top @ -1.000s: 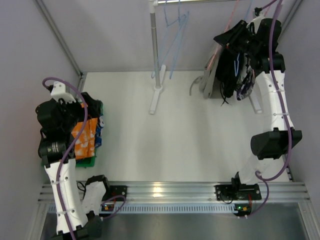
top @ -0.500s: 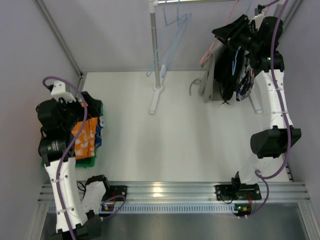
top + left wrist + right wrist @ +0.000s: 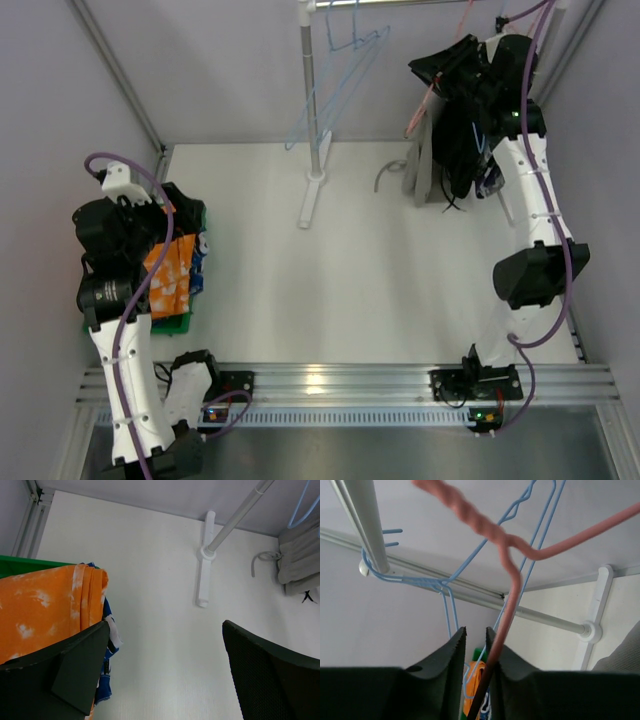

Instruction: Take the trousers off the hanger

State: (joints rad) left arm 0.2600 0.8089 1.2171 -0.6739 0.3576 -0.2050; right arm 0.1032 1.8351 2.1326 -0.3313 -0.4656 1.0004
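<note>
The right tool (image 3: pixel 474 632) is raised up at the rack. Its wrist camera shows the two fingers almost pressed together, and the wire of the pink hanger (image 3: pixel 511 575) runs down into the narrow gap between them – it is pinched there. Behind it, blue hangers (image 3: pixel 535 510) hook over the rail (image 3: pixel 362 515). The top camera does not show this grip, but it does show the grey trousers (image 3: pixel 418 160) hanging below the pink hanger (image 3: pixel 425 100), their lower end near the surface (image 3: pixel 350 270).

The left tool (image 3: pixel 165 630) is spread wide and holds nothing. It hangs over the green basket (image 3: pixel 175 322), where the orange trousers (image 3: pixel 45 605) lie on top. The left wrist camera and the top camera both show the blue-and-white trousers (image 3: pixel 112 635) hanging over the basket's edge below them.
</note>
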